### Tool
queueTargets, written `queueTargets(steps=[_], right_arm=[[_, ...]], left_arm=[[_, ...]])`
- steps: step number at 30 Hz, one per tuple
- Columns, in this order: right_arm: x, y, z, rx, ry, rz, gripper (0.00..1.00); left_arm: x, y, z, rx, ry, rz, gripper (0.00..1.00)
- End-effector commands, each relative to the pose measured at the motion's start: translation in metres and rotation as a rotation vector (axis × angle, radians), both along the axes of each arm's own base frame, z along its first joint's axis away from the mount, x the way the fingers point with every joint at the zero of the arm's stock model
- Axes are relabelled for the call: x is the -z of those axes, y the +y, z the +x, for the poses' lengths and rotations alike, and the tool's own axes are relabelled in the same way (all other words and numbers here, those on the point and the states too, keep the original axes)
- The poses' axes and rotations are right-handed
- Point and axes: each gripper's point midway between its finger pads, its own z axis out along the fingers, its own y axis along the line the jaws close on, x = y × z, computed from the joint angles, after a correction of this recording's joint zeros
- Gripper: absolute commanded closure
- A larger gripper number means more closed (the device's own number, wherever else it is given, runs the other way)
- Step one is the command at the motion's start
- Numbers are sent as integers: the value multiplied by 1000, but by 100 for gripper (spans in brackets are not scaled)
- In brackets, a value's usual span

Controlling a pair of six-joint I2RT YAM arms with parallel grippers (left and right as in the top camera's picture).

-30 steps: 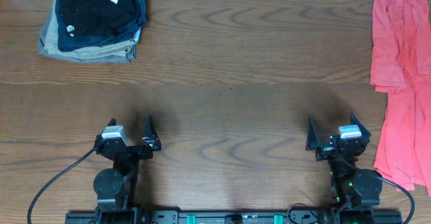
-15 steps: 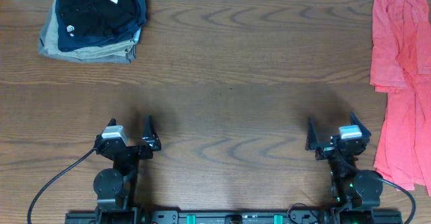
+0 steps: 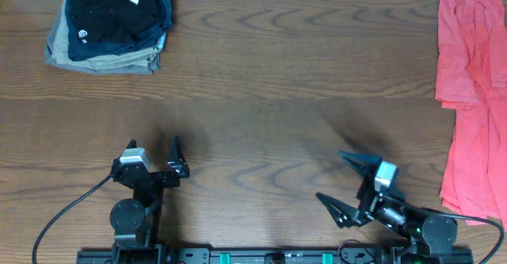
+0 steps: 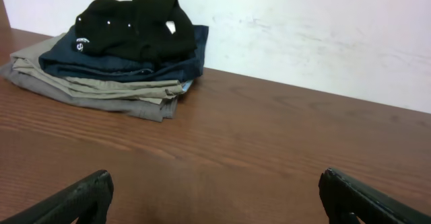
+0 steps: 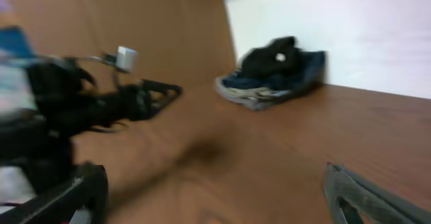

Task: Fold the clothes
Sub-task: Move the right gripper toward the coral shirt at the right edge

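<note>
The coral-red T-shirt (image 3: 473,97) lies crumpled along the table's right edge, running from the far corner toward the front. Its lettering and label are hidden. My right gripper (image 3: 339,177) is open and empty near the front edge, turned to point left, well left of the shirt; its wrist view (image 5: 215,190) is blurred and shows bare wood between the fingers. My left gripper (image 3: 155,154) is open and empty at the front left, pointing toward the far edge; its wrist view (image 4: 215,197) shows only wood between the fingers.
A stack of folded navy-black garments (image 3: 117,10) on a folded khaki-grey garment (image 3: 103,58) sits at the far left corner, also in the left wrist view (image 4: 128,39) and the right wrist view (image 5: 276,72). A white wall borders the far edge.
My right gripper has swung from pointing at the far edge to pointing left and has shifted left and toward the front. The left arm and the shirt have not moved.
</note>
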Motion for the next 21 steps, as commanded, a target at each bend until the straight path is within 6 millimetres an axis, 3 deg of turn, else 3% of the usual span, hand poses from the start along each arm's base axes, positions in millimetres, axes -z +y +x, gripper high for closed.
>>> queueTargets(steps=[1, 8, 21], right_arm=[[-9, 3, -10, -70, 100, 79, 1], [-30, -10, 5, 44, 84, 180, 1], [-92, -18, -3, 117, -137, 182, 1]], left_arm=[[15, -3, -1, 13, 45, 4, 2], [15, -3, -1, 13, 45, 4, 2], [15, -3, -1, 13, 45, 4, 2]])
